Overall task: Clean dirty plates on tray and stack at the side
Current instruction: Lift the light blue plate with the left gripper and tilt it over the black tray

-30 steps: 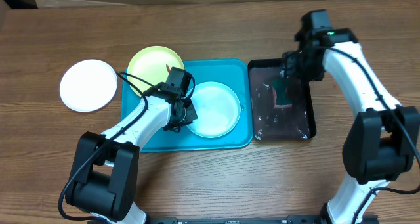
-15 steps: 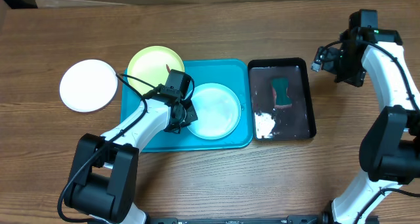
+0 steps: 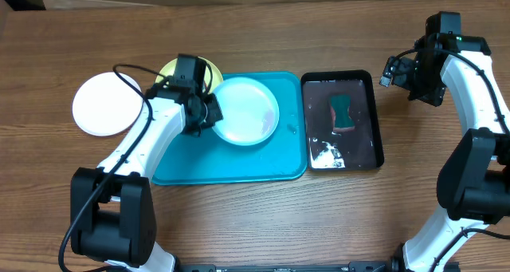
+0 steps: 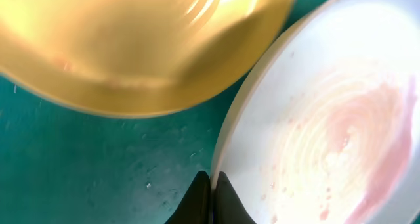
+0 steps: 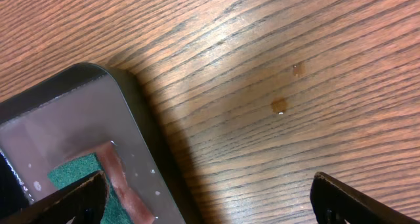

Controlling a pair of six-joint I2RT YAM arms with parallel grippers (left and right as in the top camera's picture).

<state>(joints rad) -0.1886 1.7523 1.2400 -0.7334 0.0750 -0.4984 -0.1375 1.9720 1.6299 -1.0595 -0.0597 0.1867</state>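
Step in hand looks like moving a dirty plate over toward the black tray. The left hand (image 3: 209,112) is clamped shut on the left rim of the light blue plate (image 3: 247,111), which sits over the back middle of the tray (image 3: 231,162); I can't tell if it is lifted or sliding. The left wrist view shows a faint pink film (image 4: 367,138) across the plate's inside, so it may not be fully clean. The yellow plate (image 3: 191,67) is at the tray's back left corner, partly under the left arm and right beside the held plate. The white plate (image 3: 107,103) is off the tray on the desk (image 3: 319,216), near its left edge, probably the stack base. The right hand (image 5: 209,184) is wide open and holds nothing, over bare desk just past the right edge of the black tray (image 3: 360,140). The sponge (image 3: 343,112) lies in that tray, with foam (image 3: 323,151) at its front left. The next move likely needs the blue plate raised clear of the yellow one and carried right, over the black tray. The thin rim grip could tilt or slip.
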